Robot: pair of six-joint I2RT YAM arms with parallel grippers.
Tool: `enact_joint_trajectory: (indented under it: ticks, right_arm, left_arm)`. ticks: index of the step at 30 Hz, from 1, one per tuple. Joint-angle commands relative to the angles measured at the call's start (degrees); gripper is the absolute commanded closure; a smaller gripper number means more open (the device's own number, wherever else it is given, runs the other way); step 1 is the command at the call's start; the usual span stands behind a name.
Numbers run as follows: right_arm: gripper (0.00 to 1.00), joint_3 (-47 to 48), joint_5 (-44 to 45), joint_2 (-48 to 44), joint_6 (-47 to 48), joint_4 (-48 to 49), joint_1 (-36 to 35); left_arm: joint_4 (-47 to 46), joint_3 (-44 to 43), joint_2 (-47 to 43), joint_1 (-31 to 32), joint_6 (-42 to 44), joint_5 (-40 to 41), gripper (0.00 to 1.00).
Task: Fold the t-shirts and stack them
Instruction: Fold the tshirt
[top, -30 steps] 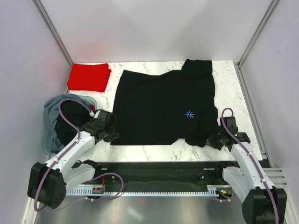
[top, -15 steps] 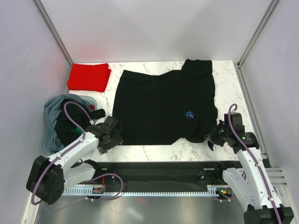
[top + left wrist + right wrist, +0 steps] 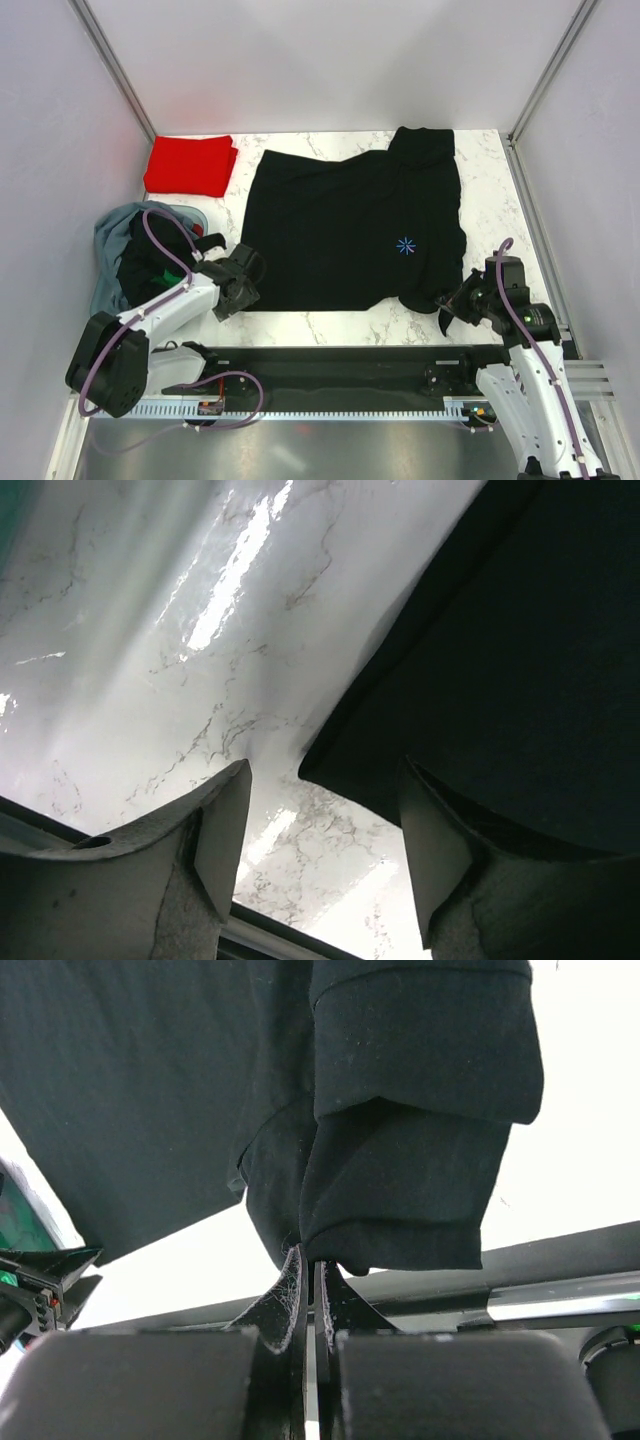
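Note:
A large black t-shirt (image 3: 350, 225) with a small blue star mark lies spread flat on the marble table. My right gripper (image 3: 452, 305) is shut on the shirt's near right sleeve (image 3: 400, 1190) and holds it lifted off the table. My left gripper (image 3: 243, 290) is open at the shirt's near left corner (image 3: 335, 770), which lies between the two fingers; the right finger is over the cloth. A folded red t-shirt (image 3: 190, 165) lies at the far left. More black and green cloth (image 3: 150, 265) sits in the tub.
A grey-blue fabric tub (image 3: 108, 270) stands at the left edge beside my left arm. The table's near edge and a black rail (image 3: 330, 365) run just below both grippers. Enclosure walls close in the left, right and back.
My right gripper has pulled back and up toward the near edge, lifting the sleeve. My left gripper has come down at the shirt's near left corner.

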State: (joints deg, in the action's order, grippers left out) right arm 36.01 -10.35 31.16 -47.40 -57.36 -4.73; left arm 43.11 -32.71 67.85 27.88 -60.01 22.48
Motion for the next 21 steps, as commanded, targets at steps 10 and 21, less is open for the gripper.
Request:
enact_joint_trajectory:
  ticks: [10,21]
  right_arm:
    - [1.00,0.3,0.2,-1.6,0.8,-3.2,-0.2]
    - [1.00,8.7,0.6,-1.4,2.7,-10.0,-0.2]
  left_arm:
    - [-6.2,-2.8,1.6,0.2,0.8,1.4,0.72]
    - [-0.1,-4.0,-12.3,0.2,3.9,-4.2,0.98]
